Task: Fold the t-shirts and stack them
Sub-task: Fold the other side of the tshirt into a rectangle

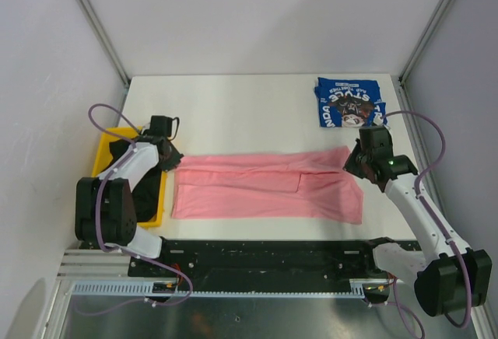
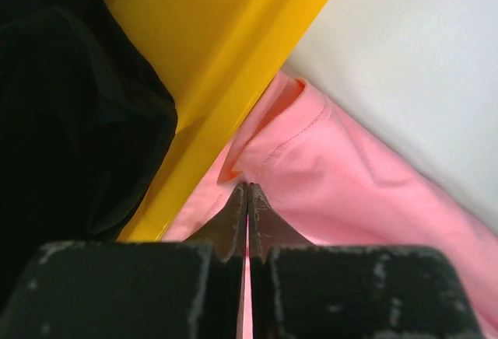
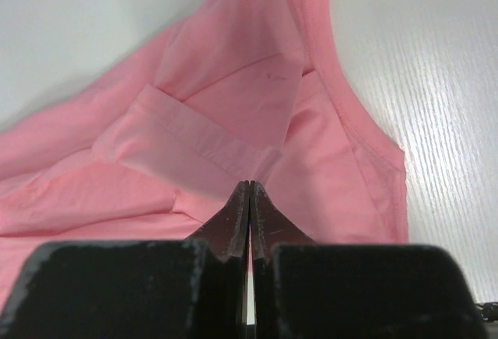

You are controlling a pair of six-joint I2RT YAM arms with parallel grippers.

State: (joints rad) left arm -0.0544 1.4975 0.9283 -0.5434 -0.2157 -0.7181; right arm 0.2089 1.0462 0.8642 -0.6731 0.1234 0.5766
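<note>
At the left side stands the yellow bin (image 1: 159,208), and inside it lies a black t-shirt (image 2: 70,121), waiting for its turn. The left gripper (image 1: 168,156) hangs just over the inner rim of the bin, above the left end of the pink t-shirt (image 1: 264,187). Its jaws are pressed fully together, and I see no cloth caught between them.

The pink t-shirt lies flat in the middle of the table as a long band, from the bin almost to the right edge, with its sides already turned in lengthwise.

The right gripper (image 1: 354,162) is above the far right end of the pink band. It is also closed tight, tips over the cloth, and it holds nothing that I can see. Behind it, in the far right corner, the blue t-shirt (image 1: 348,102) lies folded with its print up.

I judge that the lengthwise fold is done and the crosswise fold comes next. For this, a gripper must first open, go down to the cloth, pinch one end through all layers, and carry it over the other end. After that the packet can go on the blue one.
</note>
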